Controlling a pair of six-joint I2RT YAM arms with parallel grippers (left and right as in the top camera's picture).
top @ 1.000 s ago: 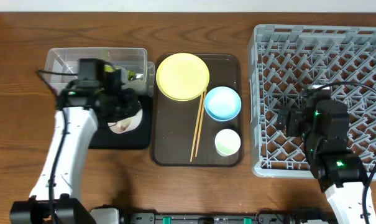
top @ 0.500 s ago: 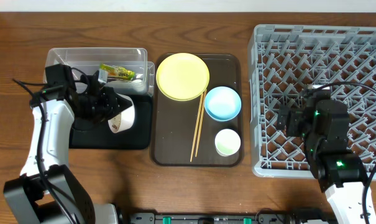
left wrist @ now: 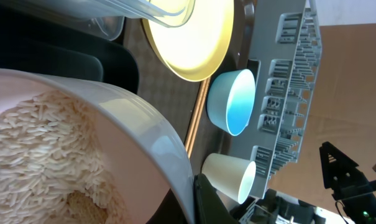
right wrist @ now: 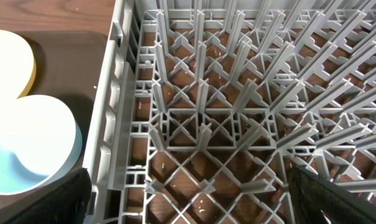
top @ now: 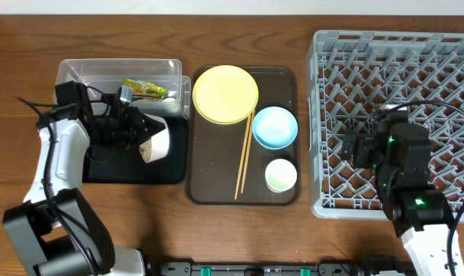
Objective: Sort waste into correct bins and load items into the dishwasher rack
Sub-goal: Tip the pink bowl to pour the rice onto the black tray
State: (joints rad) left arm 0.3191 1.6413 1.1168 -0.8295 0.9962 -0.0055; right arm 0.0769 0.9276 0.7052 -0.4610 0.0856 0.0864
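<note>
Your left gripper (top: pixel 136 132) is clamped tight on the rim of the white bowl (top: pixel 156 142) and holds it tipped on its side above the right part of the black tray (top: pixel 136 175). In the left wrist view, a bed of white rice (left wrist: pixel 45 143) lies against the bowl's inner wall. You cannot tell from these views whether any grains are in the black tray. Just behind that tray, the clear tub (top: pixel 69 73) holds the crinkled green-and-yellow wrapper (top: pixel 144 89), which lies in the tub's right half. The brown serving tray (top: pixel 215 184) in the middle carries four things. The yellow plate (top: pixel 225 93) sits at the back, with the blue bowl (top: pixel 274 126) to the front and right of it. The small white cup (top: pixel 281 175) stands upright nearer the front, and the chopsticks (top: pixel 244 157) lie together lengthwise just left of the bowl and cup. On your right, the grey rack (top: pixel 385 46) shows only its pegs, with no dishes among them. Your right gripper (top: pixel 353 146) hangs over the rack's left side, jaws spread wide and holding nothing.
</note>
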